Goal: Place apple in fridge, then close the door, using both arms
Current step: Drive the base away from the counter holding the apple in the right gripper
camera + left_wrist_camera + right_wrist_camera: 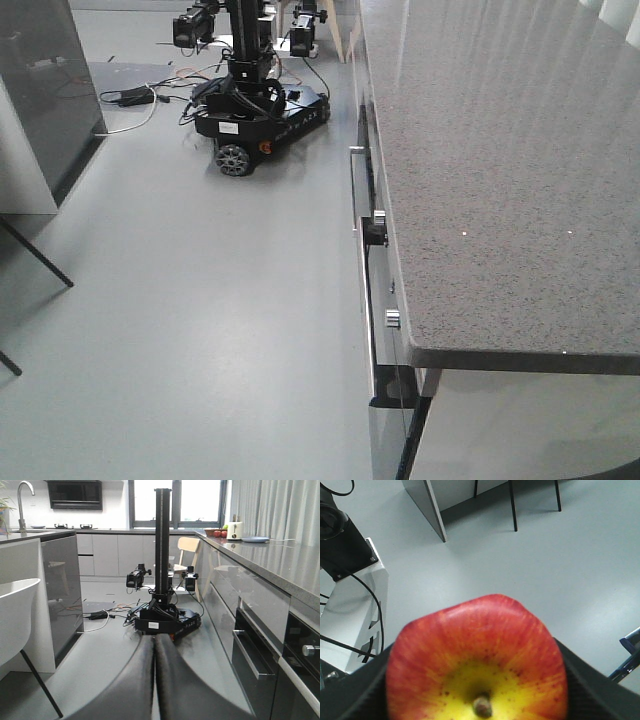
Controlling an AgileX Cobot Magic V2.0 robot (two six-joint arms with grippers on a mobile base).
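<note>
The apple (477, 660) is red with a yellow patch round its short stem and fills the lower middle of the right wrist view. My right gripper (476, 692) is shut on it, with a black finger (355, 695) on each side, held above the grey floor. My left gripper (154, 642) is shut with the jaws pressed together and nothing between them. It points level along the kitchen floor. The fridge and its door are out of view. Neither gripper shows in the exterior view.
A black wheeled robot base (260, 110) with a tall mast stands on the floor ahead; it also shows in the left wrist view (167, 620). A speckled stone counter (500, 170) with oven handles (357, 200) runs along the right. A grey island (60, 590) and a white chair (15, 610) stand left.
</note>
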